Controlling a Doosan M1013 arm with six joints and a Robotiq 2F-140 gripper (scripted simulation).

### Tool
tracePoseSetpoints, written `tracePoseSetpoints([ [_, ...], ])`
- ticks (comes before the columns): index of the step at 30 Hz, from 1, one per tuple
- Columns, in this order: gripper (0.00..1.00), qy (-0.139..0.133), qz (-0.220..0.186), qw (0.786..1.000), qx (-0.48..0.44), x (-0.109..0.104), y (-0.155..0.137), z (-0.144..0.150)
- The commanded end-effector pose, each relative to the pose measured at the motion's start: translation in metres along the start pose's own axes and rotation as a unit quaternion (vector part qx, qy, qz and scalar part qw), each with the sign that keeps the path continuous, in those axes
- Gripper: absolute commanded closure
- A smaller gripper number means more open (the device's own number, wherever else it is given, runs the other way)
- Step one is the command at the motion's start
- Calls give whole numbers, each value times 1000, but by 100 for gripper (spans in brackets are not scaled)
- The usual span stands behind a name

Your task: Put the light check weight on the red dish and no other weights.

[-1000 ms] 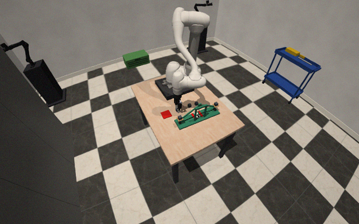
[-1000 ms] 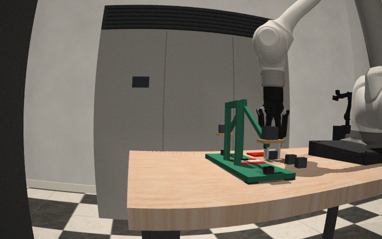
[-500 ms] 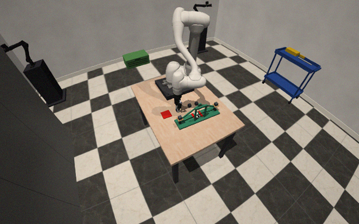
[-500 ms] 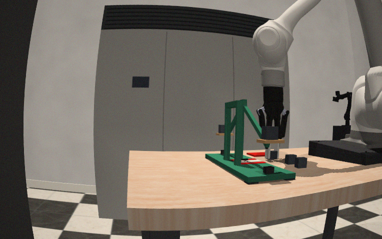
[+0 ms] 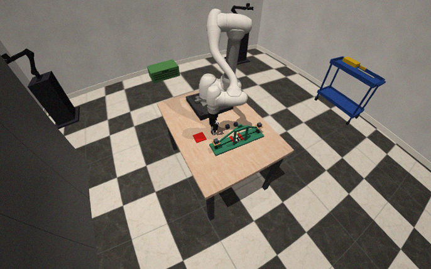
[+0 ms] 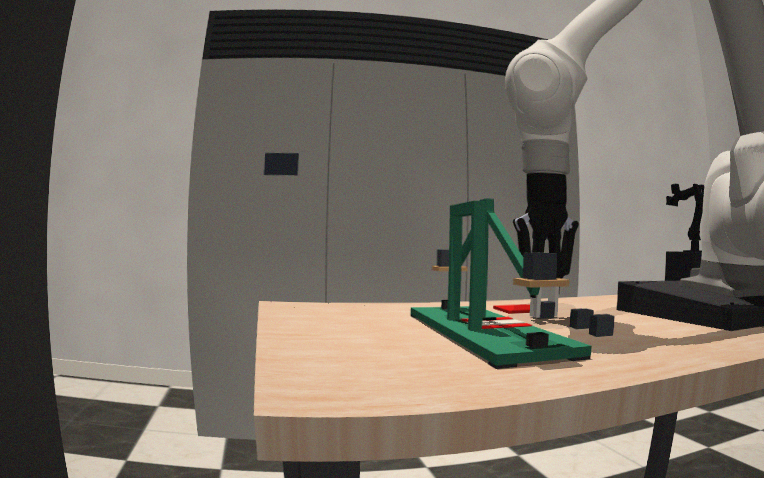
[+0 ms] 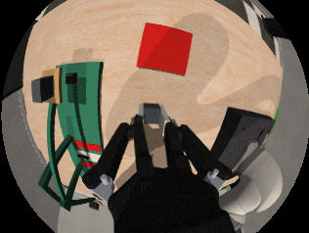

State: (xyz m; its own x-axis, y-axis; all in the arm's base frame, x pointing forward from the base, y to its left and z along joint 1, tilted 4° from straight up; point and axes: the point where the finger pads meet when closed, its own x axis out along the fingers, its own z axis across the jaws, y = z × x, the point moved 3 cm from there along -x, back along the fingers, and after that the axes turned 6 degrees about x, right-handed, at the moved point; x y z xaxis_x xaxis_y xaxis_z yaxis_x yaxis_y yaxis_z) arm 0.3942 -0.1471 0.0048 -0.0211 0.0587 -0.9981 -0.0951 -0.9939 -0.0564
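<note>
The gripper (image 5: 213,131) (image 6: 544,310) (image 7: 151,111) has its jaws closed on a dark cube weight (image 6: 547,309) (image 7: 153,114), apparently completing the grasp. Next likely calls for a straight lift towards the red dish (image 5: 199,137) (image 6: 511,308) (image 7: 164,49).

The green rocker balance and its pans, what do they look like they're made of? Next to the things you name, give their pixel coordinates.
The green rocker balance (image 5: 224,148) (image 6: 540,352) (image 7: 93,108) looks like painted metal or plastic, being evenly coloured and matte. Its tan square pans (image 6: 540,282) (image 7: 58,85) could be wood, going by colour alone.
</note>
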Motion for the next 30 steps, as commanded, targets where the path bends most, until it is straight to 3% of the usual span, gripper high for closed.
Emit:
tracePoseSetpoints([
  [1, 76, 0, -2, 1000, -2, 2, -4, 1],
  [14, 76, 0, -2, 1000, -2, -2, -4, 1],
  [26, 76, 0, -2, 1000, -2, -56, -4, 1],
  [30, 76, 0, -2, 1000, -2, -63, -4, 1],
])
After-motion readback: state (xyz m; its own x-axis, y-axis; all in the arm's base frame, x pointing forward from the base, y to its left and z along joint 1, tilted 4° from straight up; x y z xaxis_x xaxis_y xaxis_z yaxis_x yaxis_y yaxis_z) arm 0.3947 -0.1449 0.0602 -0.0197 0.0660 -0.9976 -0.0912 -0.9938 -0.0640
